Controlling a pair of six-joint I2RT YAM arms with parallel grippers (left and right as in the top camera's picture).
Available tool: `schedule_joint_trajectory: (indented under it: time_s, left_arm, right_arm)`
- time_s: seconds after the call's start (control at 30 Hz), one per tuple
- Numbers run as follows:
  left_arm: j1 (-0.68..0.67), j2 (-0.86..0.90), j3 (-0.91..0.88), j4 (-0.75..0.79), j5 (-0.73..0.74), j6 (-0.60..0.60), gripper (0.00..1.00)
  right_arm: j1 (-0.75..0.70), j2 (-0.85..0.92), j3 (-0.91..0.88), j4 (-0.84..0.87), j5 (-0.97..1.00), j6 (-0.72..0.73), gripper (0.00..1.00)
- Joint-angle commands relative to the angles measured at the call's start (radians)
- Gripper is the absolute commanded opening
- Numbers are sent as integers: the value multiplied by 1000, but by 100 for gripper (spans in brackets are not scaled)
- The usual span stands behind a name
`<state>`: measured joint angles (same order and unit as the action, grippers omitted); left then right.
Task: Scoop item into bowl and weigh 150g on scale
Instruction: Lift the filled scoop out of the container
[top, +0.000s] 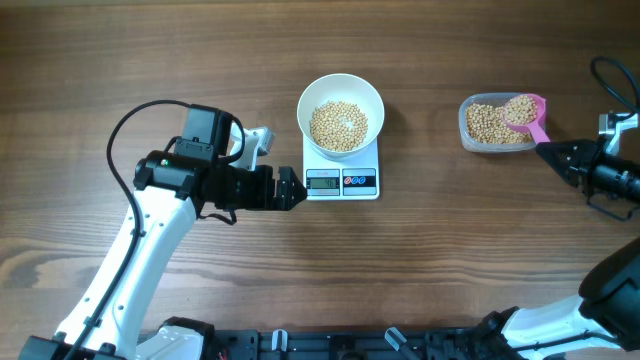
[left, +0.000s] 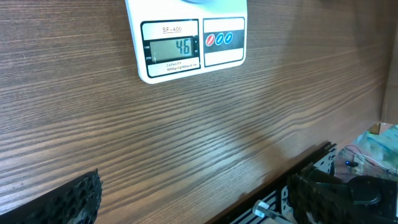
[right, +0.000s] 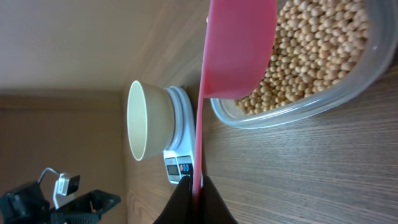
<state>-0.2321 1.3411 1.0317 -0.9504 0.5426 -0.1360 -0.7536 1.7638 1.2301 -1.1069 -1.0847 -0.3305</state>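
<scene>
Tan beans (top: 339, 125), white bowl (top: 320, 90) perhaps half-full

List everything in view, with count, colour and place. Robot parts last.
beans: many, tan, in three lots: in the bowl, in the container, in the scoop
bowl: one, white, standing on the scale
scale: one, white with a grey display, table centre; the display reads 46 in the left wrist view
container: one, clear plastic, right of the scale, apart from it
scoop: one, pink, loaded with beans, at the container's right end
table: one, brown wood grain, under everything
left gripper: one, black, open and empty, just left of the scale's front
right gripper: one, black, shut on the scoop's handle
</scene>
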Motion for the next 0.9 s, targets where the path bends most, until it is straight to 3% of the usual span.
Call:
schedule_joint_trajectory:
  time_s: [0.0, 0.53, 0.87]
  left_arm:
    - [-1, 2, 0, -1, -10, -2, 100]
    - [-1, 2, 0, -1, -10, -2, 100]
    - [-1, 2, 0, -1, -10, -2, 100]
  right_arm:
    - [-3, 15, -8, -12, -70, -62, 4]
    - [-3, 15, -8, -16, -69, -75, 4]
    - [-3, 15, -8, -46, -231, -93, 4]
